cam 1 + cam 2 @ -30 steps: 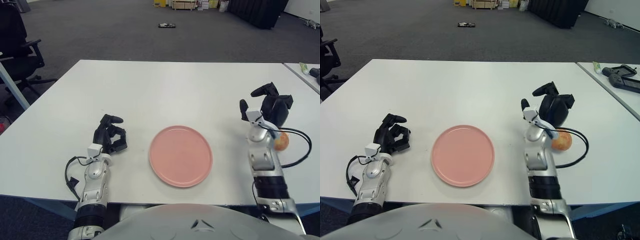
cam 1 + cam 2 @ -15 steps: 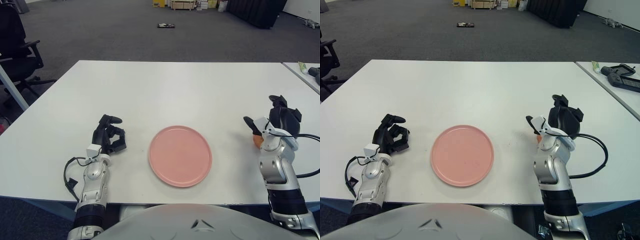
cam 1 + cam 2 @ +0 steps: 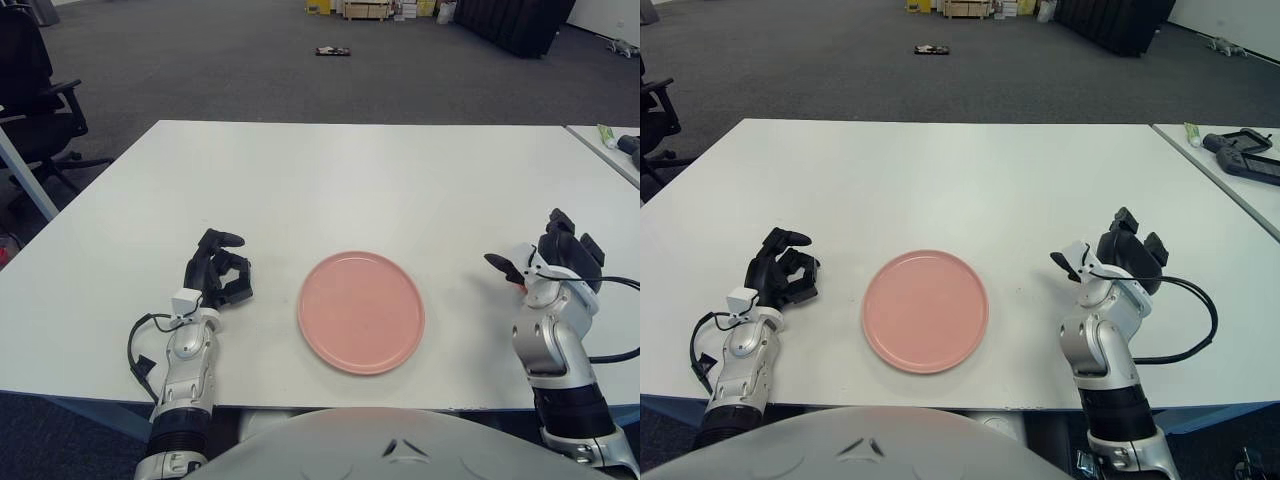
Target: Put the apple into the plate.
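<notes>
Since the earlier frames, the right hand (image 3: 553,262) has been lowered from a raised position at about 3 o'clock of the plate (image 3: 361,311) but is still well above the table. The apple, seen beside the right wrist one second ago, has been almost entirely covered. Only a small orange-red sliver of the apple (image 3: 518,283) is now seen, under the thumb at the hand's inner edge. The right fingers (image 3: 1128,245) are spread open over that spot, but whether the apple is actually clasped cannot be told from these views.

The pink plate is placed near the front edge of the white table (image 3: 340,180), roughly midway between the two arms, and holds nothing. The apple is located well apart from it, at about 3 o'clock of the plate.

At about 9 o'clock of the plate, the left hand (image 3: 219,270) is seen, unchanged from the earlier frames, with its dark fingers loosely curled and nothing held in them.
</notes>
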